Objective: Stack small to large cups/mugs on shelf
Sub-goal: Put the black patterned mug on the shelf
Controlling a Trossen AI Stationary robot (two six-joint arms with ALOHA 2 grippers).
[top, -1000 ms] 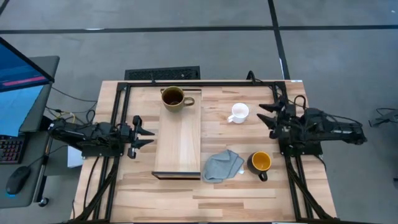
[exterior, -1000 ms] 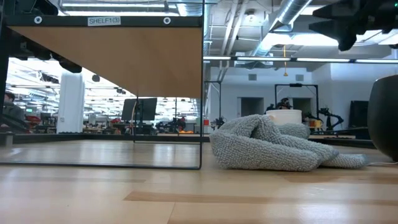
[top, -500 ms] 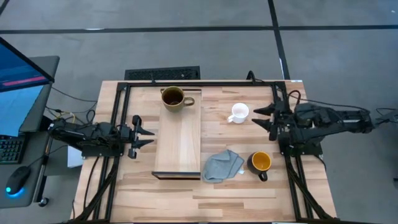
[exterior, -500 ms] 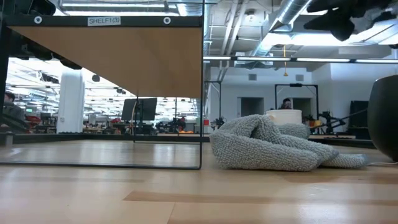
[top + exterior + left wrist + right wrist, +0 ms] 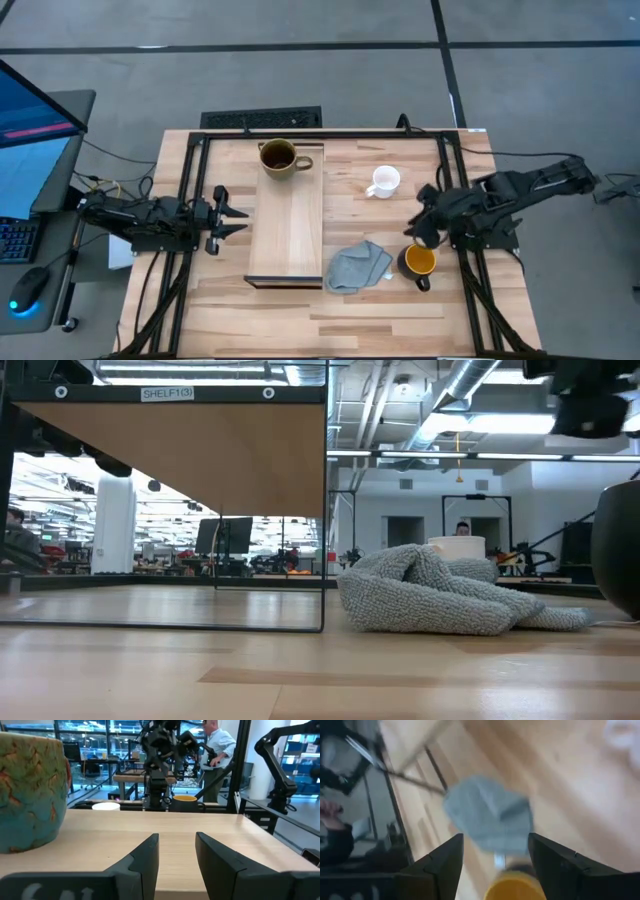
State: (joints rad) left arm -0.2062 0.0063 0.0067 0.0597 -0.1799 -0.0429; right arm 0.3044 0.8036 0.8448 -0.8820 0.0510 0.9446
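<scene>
The brown-olive mug [image 5: 278, 157] stands on the far end of the pale wood shelf [image 5: 287, 225]. The small white mug [image 5: 383, 181] and the black mug with the yellow-orange inside [image 5: 419, 262] stand on the table to the shelf's right. My right gripper [image 5: 420, 226] is open and hovers just above and to the far side of the black mug [image 5: 517, 887], pointing down. My left gripper [image 5: 240, 214] is open and empty at the shelf's left side, with the brown-olive mug [image 5: 30, 790] ahead of it on the far side.
A crumpled grey cloth [image 5: 358, 265] lies on the table between the shelf's near end and the black mug; it also shows in the right wrist view [image 5: 490, 815]. A person [image 5: 217, 745] stands in the room beyond the table's right side.
My right gripper has swung from beside the white mug toward the table's near edge and has tipped from level to pointing down over the black mug. The mugs, the cloth and my left arm have kept still.
</scene>
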